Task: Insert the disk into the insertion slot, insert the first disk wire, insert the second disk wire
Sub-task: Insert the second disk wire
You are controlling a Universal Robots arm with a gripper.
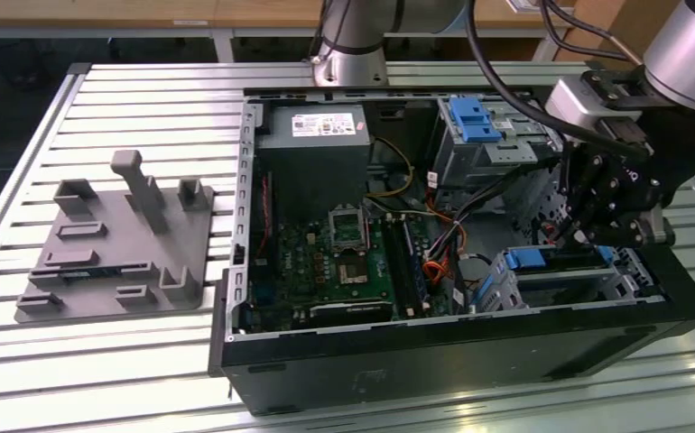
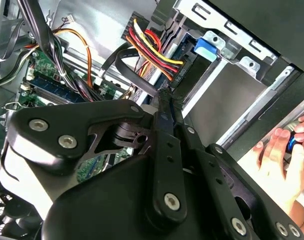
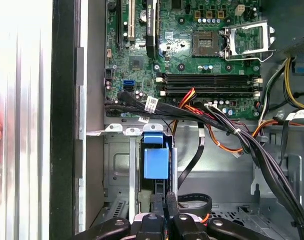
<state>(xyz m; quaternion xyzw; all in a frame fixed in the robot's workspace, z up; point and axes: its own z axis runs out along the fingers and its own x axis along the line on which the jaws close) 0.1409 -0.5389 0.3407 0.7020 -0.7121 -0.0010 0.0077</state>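
Exterior view: an open computer case is lying on a slatted metal table, with a grey fixture plate standing well apart at the 9 o'clock side of the case. The gripper is hanging inside the case at its 4 o'clock corner, just above the insertion slot, where the disk is sitting with its blue carrier showing. A taller grey bay with a blue latch is standing at the case's 1 o'clock corner, and a green motherboard is lying across the middle.

First wrist view: the gripper is pointing at the disk's blue tab inside the perforated cage; the fingertips are pressed together, nearly closed, on something thin and dark at the carrier's edge, though what it is cannot be told. A black cable bundle is crossing from the motherboard toward the cage.

Second wrist view: the closed fingers are reaching toward a connector with red, yellow and black wires, close beside the blue tab. A person's hand is resting outside the case wall.
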